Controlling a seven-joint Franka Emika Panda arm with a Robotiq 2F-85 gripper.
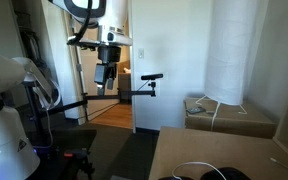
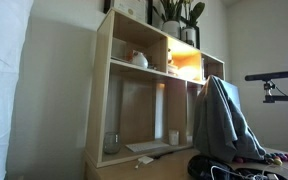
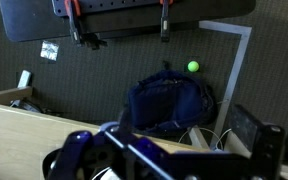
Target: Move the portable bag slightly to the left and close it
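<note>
The portable bag (image 1: 212,175) is black and flat and lies at the near edge of the tan table (image 1: 174,150), only partly in frame, with white cords on it. It also shows in an exterior view (image 2: 222,168) low at the right. My gripper (image 1: 107,78) hangs high in the air, far behind and left of the bag, touching nothing. In the wrist view the gripper (image 3: 164,152) has its fingers spread wide and empty. White cords (image 3: 210,136) show between them, and the bag is mostly hidden there.
A tan box (image 1: 232,118) with a white cord sits at the table's far side. A dark blue backpack (image 3: 169,100) and a green ball (image 3: 193,67) lie on the floor. A wooden shelf (image 2: 134,100) and a hanging grey garment (image 2: 224,120) stand behind the bag.
</note>
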